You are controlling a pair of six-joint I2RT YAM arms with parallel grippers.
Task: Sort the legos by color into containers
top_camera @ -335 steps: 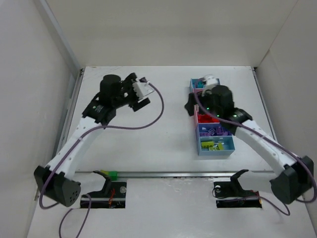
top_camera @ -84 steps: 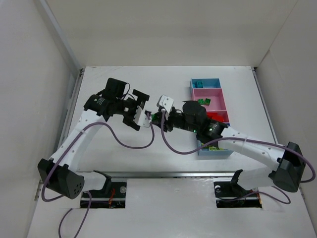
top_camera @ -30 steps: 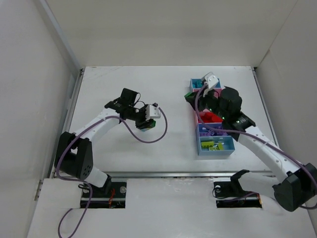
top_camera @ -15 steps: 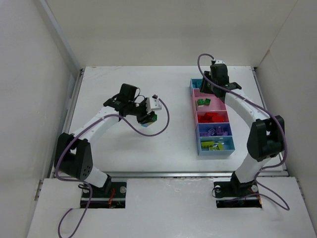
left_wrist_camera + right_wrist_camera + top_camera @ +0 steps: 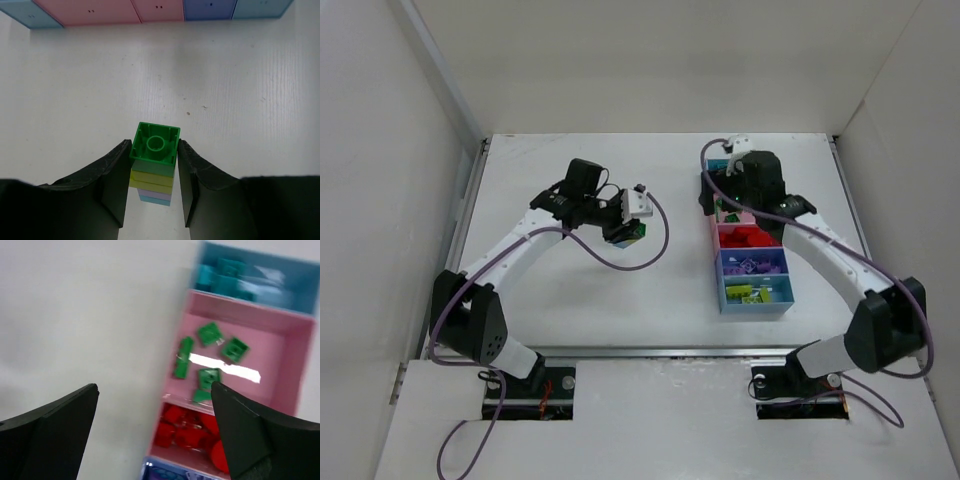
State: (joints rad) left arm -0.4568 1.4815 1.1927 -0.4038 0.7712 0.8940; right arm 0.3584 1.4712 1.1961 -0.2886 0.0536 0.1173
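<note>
Left wrist: multicoloured stacked legos [image 5: 154, 165]

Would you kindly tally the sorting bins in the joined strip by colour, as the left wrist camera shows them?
Light blue bins: 2
Pink bins: 2
Darker blue bin: 1
Total: 5
</note>
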